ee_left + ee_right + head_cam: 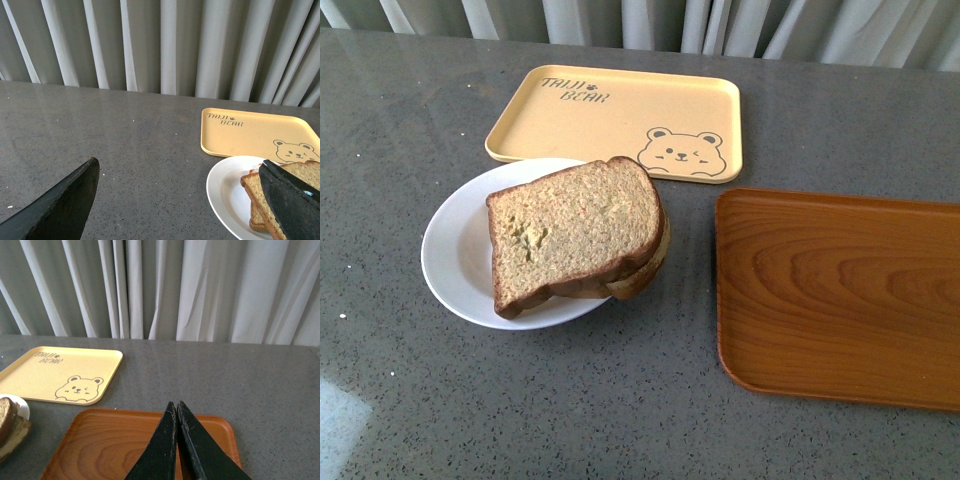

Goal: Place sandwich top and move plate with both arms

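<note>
The sandwich top (578, 227), a tan slice with dark crust, lies tilted on a lower slice on the white plate (455, 250). Neither arm shows in the front view. In the left wrist view my left gripper (180, 167) is open over bare table beside the plate (227, 192); one fingertip (285, 192) overlaps the sandwich top (260, 192). In the right wrist view my right gripper (175, 404) is shut with nothing in it, above the wooden tray. The sandwich (9, 427) and a sliver of the plate (21, 405) show at that view's edge.
A yellow bear tray (620, 120) lies behind the plate. A brown wooden tray (840, 295) lies to the plate's right, a small gap apart. Grey table (620, 410) spreads in front and to the left. Curtains hang behind the table.
</note>
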